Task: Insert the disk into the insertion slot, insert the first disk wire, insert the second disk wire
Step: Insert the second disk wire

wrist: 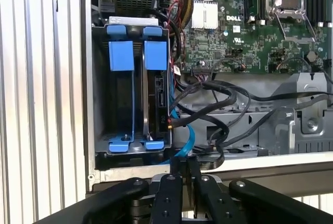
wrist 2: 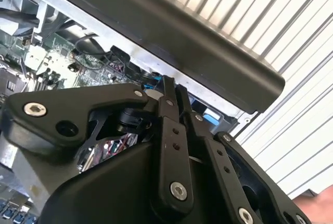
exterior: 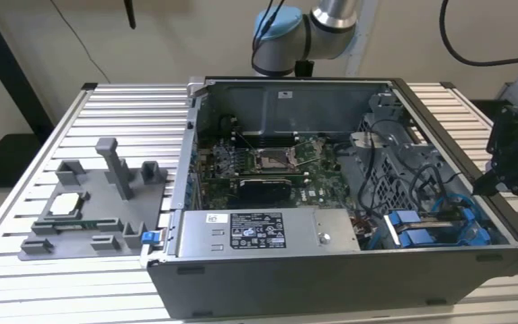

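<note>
Two black fingers (wrist 2: 167, 125) of the hand (wrist: 182, 162) lie pressed together, the hand closed with nothing visible between the tips in both wrist views. In the exterior view the hand (exterior: 498, 179) hangs just outside the wall of the open computer case (exterior: 331, 283) on the exterior view's right, level with the insertion slot (exterior: 430, 229). Just past the fingertips, in the first wrist view, the slot (wrist: 99, 104) shows two bright blue carriers side by side. The disk (wrist: 160, 94) appears to sit on edge in the one nearer the cables, so the first part of the task looks done. A thin blue wire (wrist: 183, 140) and a bundle of black cables (wrist: 229, 99) curl beside the disk's end. Whether any is plugged in I cannot tell. The wire work seems to be the step in hand. Doing it well would mean taking a wire by its connector body rather than its cord, holding it square to the disk's socket, and keeping clear of the black loops, which could snag. Further out lie the motherboard (exterior: 268, 162), the grey power-supply box (exterior: 259, 233) and the slatted desk (exterior: 61, 135).
</note>
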Robot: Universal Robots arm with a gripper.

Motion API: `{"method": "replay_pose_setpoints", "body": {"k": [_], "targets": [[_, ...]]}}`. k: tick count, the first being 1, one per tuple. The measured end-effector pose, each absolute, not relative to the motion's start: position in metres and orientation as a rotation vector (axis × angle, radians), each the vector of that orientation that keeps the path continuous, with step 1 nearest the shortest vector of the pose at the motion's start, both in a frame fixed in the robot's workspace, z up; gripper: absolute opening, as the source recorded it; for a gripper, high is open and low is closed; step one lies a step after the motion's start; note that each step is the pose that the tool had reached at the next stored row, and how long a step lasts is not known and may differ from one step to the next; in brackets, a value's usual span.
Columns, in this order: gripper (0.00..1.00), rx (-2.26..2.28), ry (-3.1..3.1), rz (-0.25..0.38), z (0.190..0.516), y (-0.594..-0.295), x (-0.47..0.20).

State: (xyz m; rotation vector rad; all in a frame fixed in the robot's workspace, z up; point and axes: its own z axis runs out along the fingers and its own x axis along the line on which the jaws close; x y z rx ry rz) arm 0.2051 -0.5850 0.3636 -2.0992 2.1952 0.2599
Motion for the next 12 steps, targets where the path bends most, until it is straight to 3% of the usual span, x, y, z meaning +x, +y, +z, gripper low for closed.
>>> {"method": "replay_pose_setpoints", "body": {"k": [12], "targets": [[0.00, -2.076, 2.201, 0.272, 0.375, -0.585, 0.179]]}}
